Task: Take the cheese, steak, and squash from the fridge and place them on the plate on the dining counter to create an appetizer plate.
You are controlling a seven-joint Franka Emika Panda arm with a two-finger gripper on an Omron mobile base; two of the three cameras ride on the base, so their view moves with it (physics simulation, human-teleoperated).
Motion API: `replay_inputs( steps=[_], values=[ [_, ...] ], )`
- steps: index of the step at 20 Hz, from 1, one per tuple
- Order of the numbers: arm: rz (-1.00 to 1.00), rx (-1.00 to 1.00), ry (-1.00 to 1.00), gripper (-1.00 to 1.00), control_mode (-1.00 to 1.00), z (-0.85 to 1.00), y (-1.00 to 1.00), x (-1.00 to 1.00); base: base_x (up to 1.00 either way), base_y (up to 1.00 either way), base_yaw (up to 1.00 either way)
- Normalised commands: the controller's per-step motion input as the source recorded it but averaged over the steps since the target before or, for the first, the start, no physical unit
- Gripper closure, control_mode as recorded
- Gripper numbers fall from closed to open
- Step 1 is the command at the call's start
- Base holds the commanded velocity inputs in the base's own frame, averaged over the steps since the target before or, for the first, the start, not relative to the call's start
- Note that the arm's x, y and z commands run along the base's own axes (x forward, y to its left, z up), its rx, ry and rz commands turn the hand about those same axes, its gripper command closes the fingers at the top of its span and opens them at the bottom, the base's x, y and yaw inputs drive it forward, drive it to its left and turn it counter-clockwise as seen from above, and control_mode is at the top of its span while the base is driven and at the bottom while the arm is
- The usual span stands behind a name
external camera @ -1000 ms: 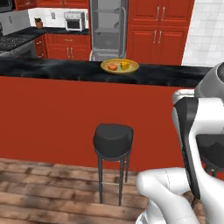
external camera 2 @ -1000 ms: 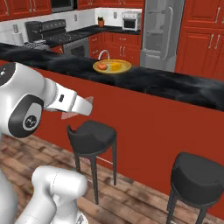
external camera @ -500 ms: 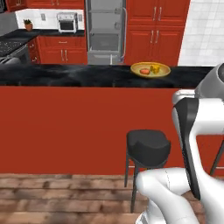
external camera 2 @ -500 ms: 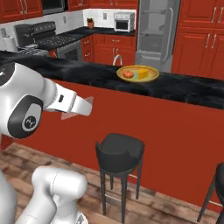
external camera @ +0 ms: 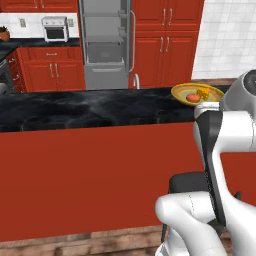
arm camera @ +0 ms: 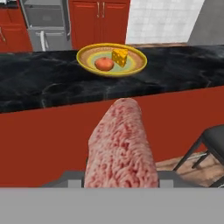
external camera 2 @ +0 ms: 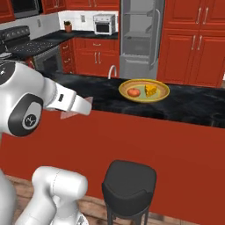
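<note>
Pink and marbled with paler streaks, the steak [arm camera: 121, 144] sticks out from the claw [arm camera: 120, 177], which is clenched on its near end; in the right base view the slab's tip shows just past the white hand [external camera 2: 78, 105]. Held by one end like that, a thin slab could sag or slip out if the arm swings sharply, and it would land on the wooden floor [external camera 2: 92, 203] or on the black stool [external camera 2: 129, 180] that stands below, against the red front of the bench [external camera 2: 145, 149]. That red panel lies between the claw and the goal, so the steak must rise above the glossy black bench top [arm camera: 48, 85]; a low reach would likely drive the meat into the edge and knock it loose. On the top sits the plate [arm camera: 87, 57], already carrying the cheese [arm camera: 120, 57] and a round red-orange item [arm camera: 104, 64], presumably the squash. Free space on the plate is scarce, so a careless drop could shove the cheese over the rim or leave the steak hanging half off. Beyond the bench, the fridge [external camera: 106, 45] stands with its shelves showing, apparently open; I judge nothing more is needed from it.
</note>
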Motion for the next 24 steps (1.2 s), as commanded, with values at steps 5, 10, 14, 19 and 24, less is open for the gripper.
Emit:
replay_inputs(
  steps=[5,10,14,19,24],
  values=[
    [-0.08,0.0,-0.01,1.0,-1.0,0.2,0.02,0.0,0.29,0.18,-0.13],
    [-0.19,0.0,-0.03,1.0,-1.0,0.54,-0.1,0.15,0.0,0.0,0.0],
    [-0.12,0.0,0.0,1.0,-1.0,0.36,-0.46,0.8,0.0,0.0,0.0],
    [-0.04,0.02,0.0,1.0,-1.0,0.06,-0.79,1.0,0.0,0.0,0.0],
    [0.0,0.04,0.0,1.0,-1.0,-0.19,-0.84,0.81,0.0,0.0,0.0]
  ],
)
